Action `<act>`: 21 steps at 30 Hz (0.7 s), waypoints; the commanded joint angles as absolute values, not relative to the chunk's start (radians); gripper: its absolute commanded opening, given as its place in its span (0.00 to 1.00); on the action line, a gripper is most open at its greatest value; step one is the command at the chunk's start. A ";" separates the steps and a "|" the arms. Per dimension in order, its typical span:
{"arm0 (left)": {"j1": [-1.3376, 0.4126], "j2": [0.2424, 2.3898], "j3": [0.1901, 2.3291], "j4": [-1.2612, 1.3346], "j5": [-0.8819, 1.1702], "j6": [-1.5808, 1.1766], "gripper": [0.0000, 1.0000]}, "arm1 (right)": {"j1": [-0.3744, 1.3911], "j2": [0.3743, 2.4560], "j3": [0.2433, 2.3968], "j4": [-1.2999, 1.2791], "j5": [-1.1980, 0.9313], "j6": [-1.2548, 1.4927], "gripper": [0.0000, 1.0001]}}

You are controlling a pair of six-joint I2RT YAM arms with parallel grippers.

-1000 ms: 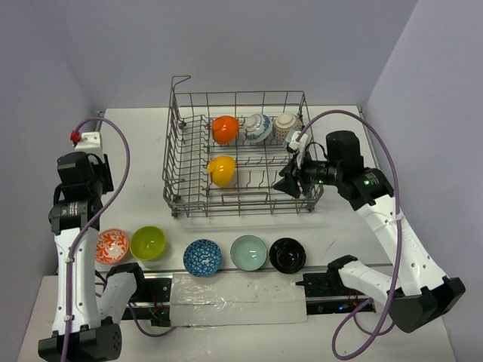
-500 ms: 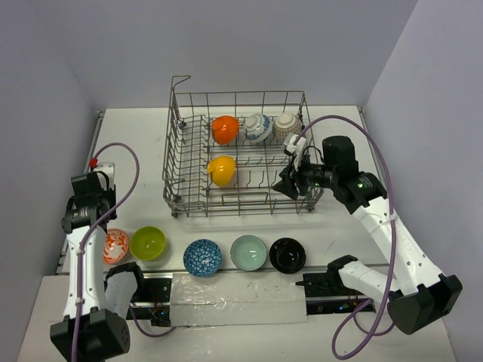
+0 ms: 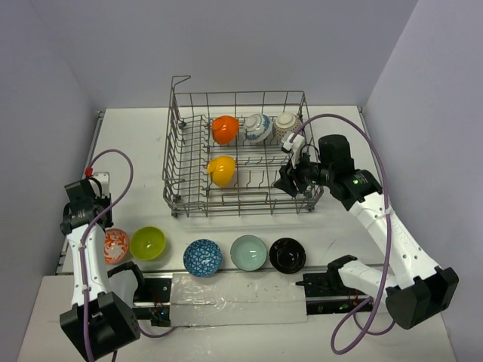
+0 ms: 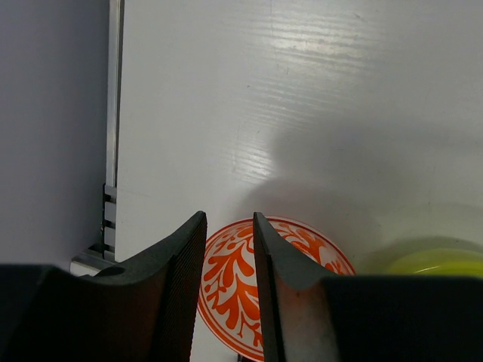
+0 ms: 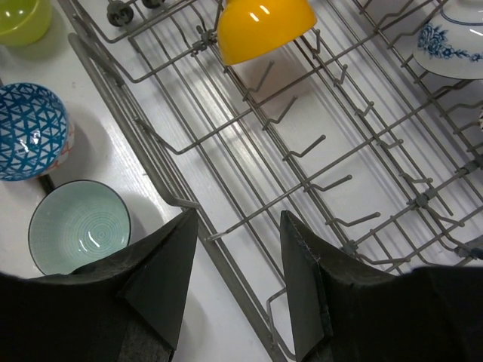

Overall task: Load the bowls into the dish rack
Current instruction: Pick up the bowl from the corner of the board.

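Observation:
The grey wire dish rack (image 3: 234,96) holds an orange bowl (image 3: 225,129), a blue-patterned bowl (image 3: 257,127), a white-patterned bowl (image 3: 286,125) and a yellow bowl (image 3: 221,170). A red-and-white bowl (image 3: 118,247), a lime bowl (image 3: 148,243), a blue bowl (image 3: 202,257), a teal bowl (image 3: 248,252) and a black bowl (image 3: 287,255) stand in a row on the table. My left gripper (image 4: 229,217) hangs over the red-and-white bowl (image 4: 230,286), its jaws narrowly apart above the bowl's left side. My right gripper (image 5: 238,215) is open and empty over the rack's near rail (image 5: 231,280).
The lime bowl (image 4: 445,262) sits right beside the red-and-white one. The table's left edge strip (image 4: 113,113) runs close to my left gripper. Upright tines fill the rack floor under my right gripper, between the yellow bowl (image 5: 264,26) and the teal bowl (image 5: 79,226).
My left arm has swung toward the near edge and come down over the red-and-white bowl, jaws narrowing slightly. My right gripper has sunk a little over the rack's near right corner.

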State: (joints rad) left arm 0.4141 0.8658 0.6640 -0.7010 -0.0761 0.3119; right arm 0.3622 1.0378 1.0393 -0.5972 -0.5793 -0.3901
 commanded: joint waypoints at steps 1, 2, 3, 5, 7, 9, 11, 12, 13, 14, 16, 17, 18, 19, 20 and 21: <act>0.443 0.854 0.655 -0.686 -0.035 0.360 0.37 | 0.361 1.051 1.040 -0.552 -0.548 -0.387 0.56; 0.462 0.853 0.661 -0.696 -0.016 0.367 0.36 | 0.359 1.054 1.040 -0.552 -0.545 -0.387 0.56; 0.469 0.845 0.664 -0.706 -0.008 0.374 0.36 | 0.359 1.057 1.040 -0.552 -0.538 -0.387 0.56; 0.491 0.830 0.676 -0.724 -0.008 0.390 0.36 | 0.356 1.063 1.039 -0.551 -0.528 -0.390 0.56; 0.500 0.812 0.693 -0.750 -0.008 0.400 0.36 | 0.354 1.066 1.034 -0.548 -0.519 -0.393 0.56; 0.503 0.808 0.710 -0.779 -0.008 0.403 0.36 | 0.354 1.071 1.031 -0.546 -0.512 -0.394 0.56; 0.506 0.804 0.729 -0.821 0.011 0.410 0.36 | 0.354 1.075 1.031 -0.545 -0.508 -0.397 0.56; 0.508 0.796 0.735 -0.830 0.018 0.411 0.36 | 0.354 1.078 1.031 -0.546 -0.508 -0.399 0.56; 0.508 0.792 0.738 -0.837 0.021 0.413 0.36 | 0.354 1.078 1.031 -0.546 -0.506 -0.400 0.56; 0.508 0.787 0.741 -0.856 0.028 0.414 0.36 | 0.354 1.078 1.028 -0.546 -0.503 -0.402 0.56; 0.508 0.782 0.739 -0.873 0.035 0.419 0.36 | 0.354 1.072 1.026 -0.543 -0.503 -0.402 0.56; 0.508 0.781 0.738 -0.883 0.037 0.422 0.35 | 0.356 1.072 1.025 -0.543 -0.503 -0.402 0.56; 0.508 0.776 0.735 -0.891 0.037 0.423 0.35 | 0.356 1.069 1.023 -0.542 -0.500 -0.402 0.56; 0.508 0.772 0.730 -0.896 0.035 0.431 0.35 | 0.356 1.069 1.022 -0.540 -0.499 -0.403 0.56; 0.509 0.762 0.729 -0.908 0.037 0.436 0.33 | 0.356 1.069 1.020 -0.537 -0.496 -0.403 0.56; 0.508 0.758 0.726 -0.916 0.035 0.440 0.31 | 0.356 1.069 1.019 -0.535 -0.486 -0.402 0.56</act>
